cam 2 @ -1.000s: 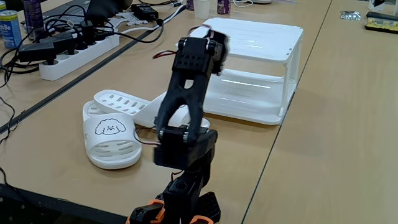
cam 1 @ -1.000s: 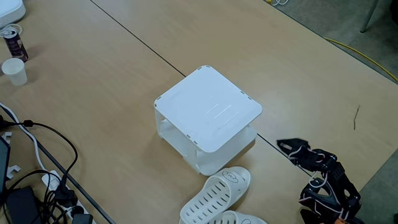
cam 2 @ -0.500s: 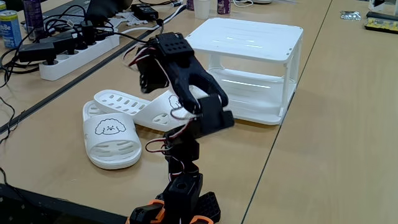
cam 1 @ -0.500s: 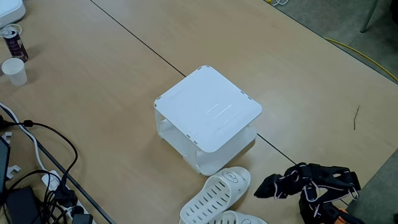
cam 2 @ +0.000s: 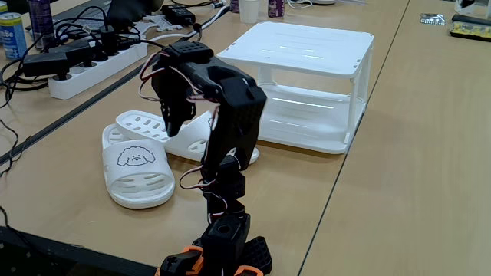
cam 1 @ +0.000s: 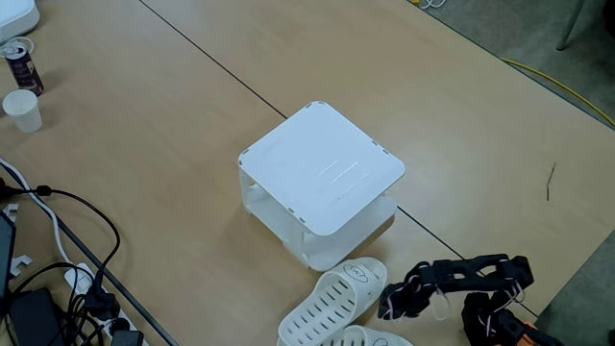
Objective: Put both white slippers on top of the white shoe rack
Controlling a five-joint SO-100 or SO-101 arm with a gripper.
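You have two white slippers on the table beside one white shoe rack. Your one gripper hangs above them; it's shut.

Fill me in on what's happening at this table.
A small black robot arm is bent over toward two white slippers lying on the table beside a white shoe rack. Its tool hangs above the slipper nearer the rack and holds nothing; it is shut. The rack's top is bare, so neither slipper has been placed yet.
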